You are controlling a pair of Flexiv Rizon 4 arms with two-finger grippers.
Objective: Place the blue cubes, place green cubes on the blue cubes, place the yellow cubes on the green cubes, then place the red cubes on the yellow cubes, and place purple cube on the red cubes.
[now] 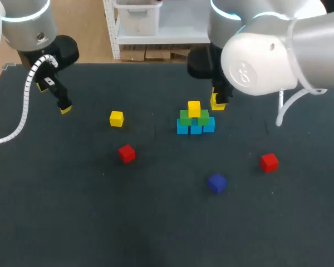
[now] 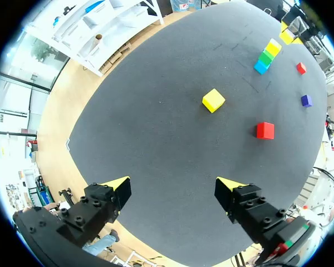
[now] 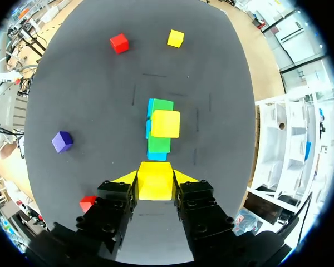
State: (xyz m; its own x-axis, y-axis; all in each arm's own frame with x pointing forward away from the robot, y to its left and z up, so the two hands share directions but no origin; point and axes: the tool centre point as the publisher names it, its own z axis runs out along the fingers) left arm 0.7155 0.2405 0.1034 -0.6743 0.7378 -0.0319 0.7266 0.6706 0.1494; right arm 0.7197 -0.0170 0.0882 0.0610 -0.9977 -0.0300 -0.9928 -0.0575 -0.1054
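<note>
The right tool (image 3: 155, 177), gripping a yellow cube (image 3: 155, 188) just beside the stack (image 1: 195, 119), could clip and topple it; the left tool (image 2: 173, 186) hangs open.

Counted by colour, there are three blue cubes (image 1: 196, 129), two green cubes (image 1: 185, 117), three yellow cubes (image 1: 116, 118), two red cubes (image 1: 126, 153) and a single purple cube (image 1: 217, 182): eleven cubes altogether, and one table (image 1: 72, 222).

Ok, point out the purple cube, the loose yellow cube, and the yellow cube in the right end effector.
purple cube (image 1: 217, 182): head view, middle of the cube.
loose yellow cube (image 1: 116, 118): head view, middle of the cube.
held yellow cube (image 3: 155, 181): right wrist view, middle of its camera-facing face.
</note>
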